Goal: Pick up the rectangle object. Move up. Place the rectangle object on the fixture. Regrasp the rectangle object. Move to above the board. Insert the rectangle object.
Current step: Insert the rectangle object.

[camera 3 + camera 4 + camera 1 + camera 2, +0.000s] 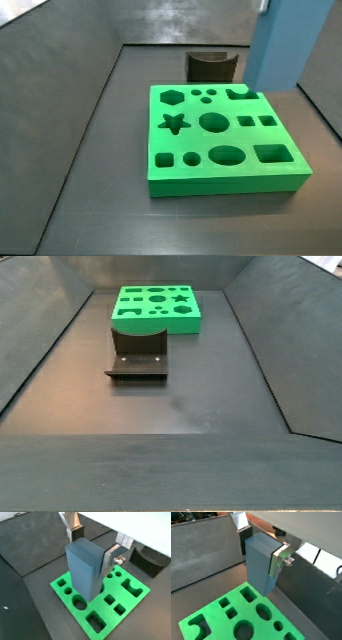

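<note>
- The gripper is above the board, and its fingers are pinching the rectangle object on two opposite faces near its upper end.
- In both wrist views the rectangle object hangs upright, with its lower end over the board; I cannot tell if it touches the board or which hole it is over.
- In a side view a tall blue shape at the upper right of the frame seems to be the rectangle object, very near to the camera, so its place over the board is hard to read there.
- The fixture stands empty in the middle of the frame, just in front of the board.
- The block looks smooth, stiff and probably light, so I judge that it can slip or turn between the pads.
- A hold on the flat narrow faces, high on the block, seems best, because the lower part stays free for the hole.
</note>
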Tool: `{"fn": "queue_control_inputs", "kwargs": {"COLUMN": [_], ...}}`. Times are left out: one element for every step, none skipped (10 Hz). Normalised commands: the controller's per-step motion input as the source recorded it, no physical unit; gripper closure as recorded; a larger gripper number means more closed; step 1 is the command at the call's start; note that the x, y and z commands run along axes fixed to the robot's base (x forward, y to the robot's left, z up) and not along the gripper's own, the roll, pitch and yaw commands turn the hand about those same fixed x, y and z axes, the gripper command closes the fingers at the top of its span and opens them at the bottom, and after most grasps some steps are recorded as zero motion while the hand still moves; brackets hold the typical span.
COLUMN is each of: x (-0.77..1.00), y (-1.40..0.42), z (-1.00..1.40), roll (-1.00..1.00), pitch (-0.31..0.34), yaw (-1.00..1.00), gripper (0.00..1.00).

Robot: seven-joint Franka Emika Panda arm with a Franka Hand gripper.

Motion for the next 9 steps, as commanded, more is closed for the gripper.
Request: {"fn": "queue_control_inputs", "kwargs": {"x": [0.94,0.92,0.91,0.84,0.73,0.79,0.82,0.78,0.74], "y": [-0.05,-0.11,-0.19,-0.2,-0.19,-0.2,-0.13,-0.04,-0.04], "z": [-0.37,-0.34,-0.34,-0.35,-0.37,-0.44,-0.45,-0.46,-0.45], "roll": [0.29,0.2,0.13,0.1,0.02,0.07,0.08,0.08,0.07], "pitch": [0.047,0.024,0.003,0.0,0.0,0.007,0.016,0.011,0.003], "yaw": [-0.03,-0.06,-0.07,-0.05,-0.01,0.0,0.0,0.0,0.0], "gripper": [1.0,1.0,1.0,1.0,1.0,1.0,1.0,1.0,1.0]}}
